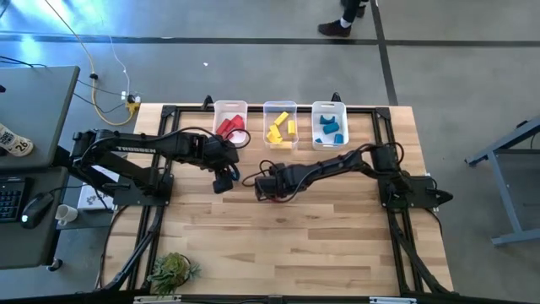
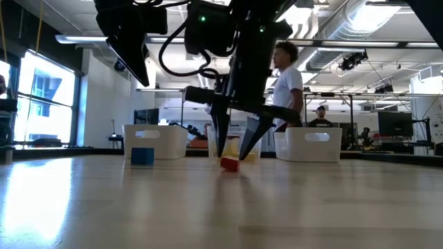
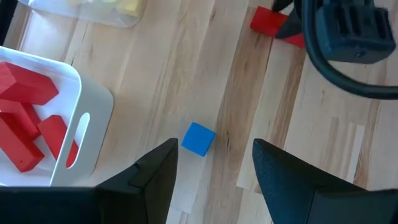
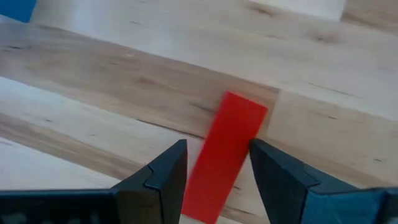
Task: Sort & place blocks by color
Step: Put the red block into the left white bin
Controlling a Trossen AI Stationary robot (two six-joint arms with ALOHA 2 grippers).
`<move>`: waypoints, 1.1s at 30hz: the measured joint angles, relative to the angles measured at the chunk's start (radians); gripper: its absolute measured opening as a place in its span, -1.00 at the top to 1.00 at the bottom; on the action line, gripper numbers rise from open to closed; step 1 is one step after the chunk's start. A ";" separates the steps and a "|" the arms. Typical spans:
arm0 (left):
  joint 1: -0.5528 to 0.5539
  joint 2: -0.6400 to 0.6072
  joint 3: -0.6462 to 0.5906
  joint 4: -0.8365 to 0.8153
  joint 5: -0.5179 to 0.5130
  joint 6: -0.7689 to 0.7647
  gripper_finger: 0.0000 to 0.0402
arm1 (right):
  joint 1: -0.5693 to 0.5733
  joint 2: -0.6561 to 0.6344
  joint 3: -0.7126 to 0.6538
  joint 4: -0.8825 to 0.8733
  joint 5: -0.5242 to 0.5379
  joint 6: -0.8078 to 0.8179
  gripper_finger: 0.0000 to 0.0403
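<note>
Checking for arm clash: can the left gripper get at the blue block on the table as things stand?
Probably yes. The left gripper hangs open just over the blue block, bare wood all round it. The right gripper straddles the red block off to the side, apart.

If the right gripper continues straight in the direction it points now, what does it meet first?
Most likely the red block on the table: it lies directly ahead of the right gripper, between its open fingers. How near the fingertips are is unclear.

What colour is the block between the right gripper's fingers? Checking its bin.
Red block, clearest in the right wrist view.
</note>
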 joint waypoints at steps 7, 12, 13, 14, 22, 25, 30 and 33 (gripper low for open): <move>0.000 0.000 0.000 0.002 -0.001 0.000 0.02 | 0.000 0.026 0.000 0.005 -0.028 0.002 0.17; 0.000 0.001 0.000 0.003 -0.015 0.002 0.02 | -0.005 0.030 0.000 0.005 -0.035 0.000 0.17; 0.000 0.001 0.000 0.003 -0.016 0.008 0.02 | -0.006 0.030 0.000 0.002 -0.042 -0.001 0.18; 0.000 0.001 0.000 0.003 -0.016 0.012 0.02 | -0.006 0.030 0.000 -0.003 -0.047 -0.002 0.20; 0.000 0.000 0.000 0.003 -0.016 0.016 0.02 | -0.007 0.030 0.000 -0.023 -0.053 -0.076 0.65; 0.000 0.000 0.000 0.003 -0.016 0.016 0.02 | -0.007 0.028 0.000 -0.017 -0.056 -0.118 0.84; 0.000 0.000 0.000 0.003 -0.015 0.019 0.02 | -0.007 0.028 0.000 -0.017 -0.052 -0.205 0.85; 0.000 0.000 0.000 0.002 -0.015 0.032 0.02 | -0.002 0.028 0.000 -0.017 -0.052 -0.246 0.83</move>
